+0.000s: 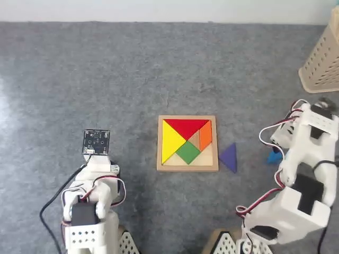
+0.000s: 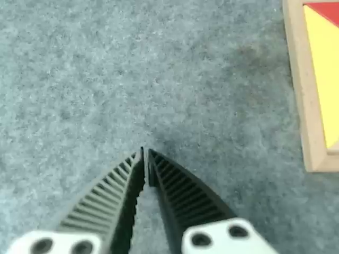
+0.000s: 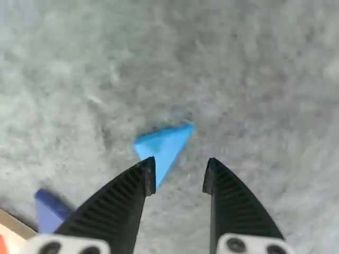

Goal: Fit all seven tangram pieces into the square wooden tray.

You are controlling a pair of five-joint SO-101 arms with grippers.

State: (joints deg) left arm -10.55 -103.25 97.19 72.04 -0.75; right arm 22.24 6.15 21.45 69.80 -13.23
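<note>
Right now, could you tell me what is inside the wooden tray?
A red triangle, yellow triangle, green square and orange piece lie in the tray; nothing covers them.

The blue triangle [image 1: 274, 157] is being mostly hidden behind the right arm [image 1: 308, 142]. The tray [image 2: 296, 79] is being cropped in the left wrist view

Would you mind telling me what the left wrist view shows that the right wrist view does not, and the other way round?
Left wrist view, not the right: the left claw, shut over the carpet, plus the yellow triangle and a sliver of the red triangle seated in the tray. Right wrist view, not the left: the right claw, open, with the light blue triangle lying at its tips, and the purple triangle. Both: the carpet and a stretch of the tray's wooden rim.
</note>
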